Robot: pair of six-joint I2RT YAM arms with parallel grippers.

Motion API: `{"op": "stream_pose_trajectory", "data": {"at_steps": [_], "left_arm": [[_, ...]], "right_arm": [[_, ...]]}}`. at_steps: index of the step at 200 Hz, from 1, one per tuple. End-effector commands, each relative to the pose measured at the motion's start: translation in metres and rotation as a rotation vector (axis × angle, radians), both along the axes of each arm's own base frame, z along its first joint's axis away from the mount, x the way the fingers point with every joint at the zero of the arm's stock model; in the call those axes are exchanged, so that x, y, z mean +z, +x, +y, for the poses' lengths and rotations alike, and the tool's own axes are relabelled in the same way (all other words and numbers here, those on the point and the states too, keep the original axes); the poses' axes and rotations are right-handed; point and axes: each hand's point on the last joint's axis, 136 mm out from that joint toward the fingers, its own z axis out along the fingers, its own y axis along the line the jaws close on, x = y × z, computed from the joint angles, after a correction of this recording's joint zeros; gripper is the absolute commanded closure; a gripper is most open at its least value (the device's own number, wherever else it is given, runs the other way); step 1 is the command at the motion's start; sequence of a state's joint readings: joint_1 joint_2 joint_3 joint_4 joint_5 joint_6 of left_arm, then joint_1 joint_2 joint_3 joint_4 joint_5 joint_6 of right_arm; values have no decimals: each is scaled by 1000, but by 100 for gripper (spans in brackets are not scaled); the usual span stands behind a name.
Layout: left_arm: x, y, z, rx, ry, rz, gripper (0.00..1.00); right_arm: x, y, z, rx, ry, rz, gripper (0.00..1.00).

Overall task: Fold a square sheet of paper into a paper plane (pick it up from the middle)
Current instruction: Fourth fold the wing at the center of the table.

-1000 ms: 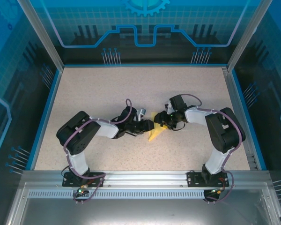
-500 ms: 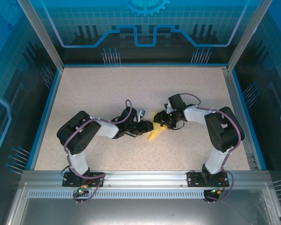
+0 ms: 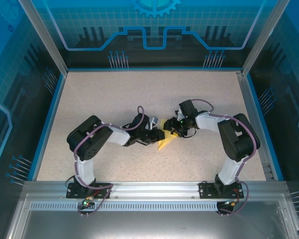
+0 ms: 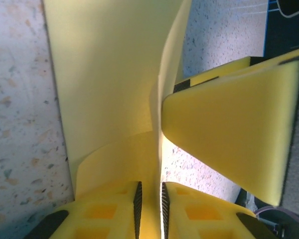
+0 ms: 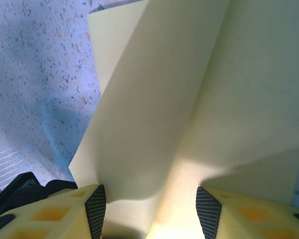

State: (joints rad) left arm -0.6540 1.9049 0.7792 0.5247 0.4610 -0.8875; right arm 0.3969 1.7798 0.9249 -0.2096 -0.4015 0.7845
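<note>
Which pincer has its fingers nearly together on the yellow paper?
The left pincer: its fingers pinch the paper; on the right pincer they stand wide apart.

- The left arm (image 3: pixel 97 142) rises from its base at lower left of the top view, elbow folded, forearm reaching right toward frame centre.
- The left hand (image 3: pixel 157 135) lies low over the surface. In its wrist view the left hand (image 4: pixel 149 199) has its dark pads (image 4: pixel 138 199) nearly together, pinching the folded sheet of paper (image 4: pixel 109 74).
- The right arm (image 3: pixel 234 134) bends from lower right, forearm pointing left.
- The right hand (image 3: pixel 172 132) meets the left hand at centre. Its pads (image 5: pixel 95 209) stand well apart with the sheet between them; whether they press it is unclear.
</note>
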Motion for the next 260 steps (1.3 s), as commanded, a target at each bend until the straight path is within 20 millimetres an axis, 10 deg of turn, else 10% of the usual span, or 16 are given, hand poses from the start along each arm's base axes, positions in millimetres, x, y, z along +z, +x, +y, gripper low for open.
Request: {"op": "stream_pose_trajectory", "data": {"at_steps": [1,107,260], "left_arm": [[0,4,-7,-8,-2,-19,82],[2,5,0,36,-116,17,98],[-4,6,4,57,-134,50,99]], "right_arm": [[-31,-16,-14,-13,-111,74,44],[35,5,-1,123,51,-194,45],[-10,-1,-5,155,-69,-70,48]]}}
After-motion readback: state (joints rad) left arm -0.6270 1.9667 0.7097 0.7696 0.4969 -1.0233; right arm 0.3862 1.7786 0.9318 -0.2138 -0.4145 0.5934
